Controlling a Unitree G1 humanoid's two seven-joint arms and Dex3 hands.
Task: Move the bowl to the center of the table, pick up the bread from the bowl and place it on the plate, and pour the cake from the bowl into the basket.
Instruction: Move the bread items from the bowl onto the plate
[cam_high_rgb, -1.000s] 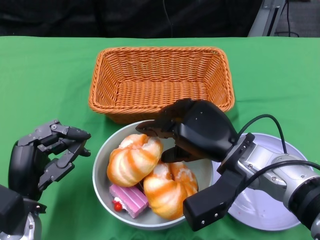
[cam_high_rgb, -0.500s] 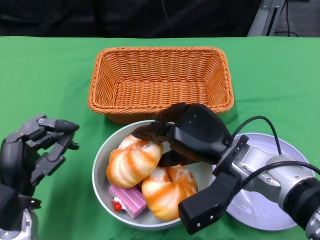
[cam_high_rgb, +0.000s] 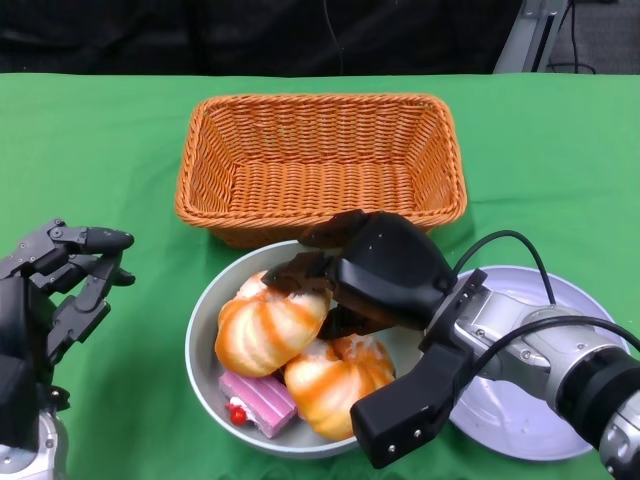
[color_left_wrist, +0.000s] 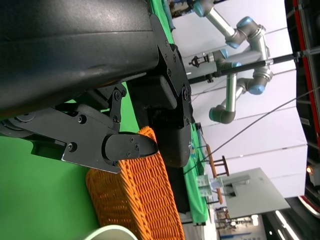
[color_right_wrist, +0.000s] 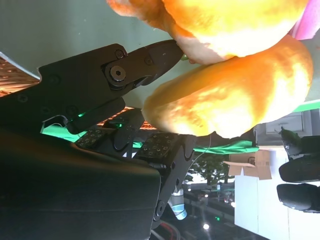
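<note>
The bowl sits mid-bench, just in front of the basket, with the plate beside it on the right. It holds two buns and a pink cake. The right hand reaches in from the plate side, its fingers spread over the far bun; the wrist view shows fingers on either side of a bun, but whether they grip I cannot tell. The bun's long axis runs roughly across the bowl, towards the right hand. The near bun lies just below the palm. The left hand hangs apart on the left, fingers loosely curled, holding nothing. The right hand is nearer by far.
</note>
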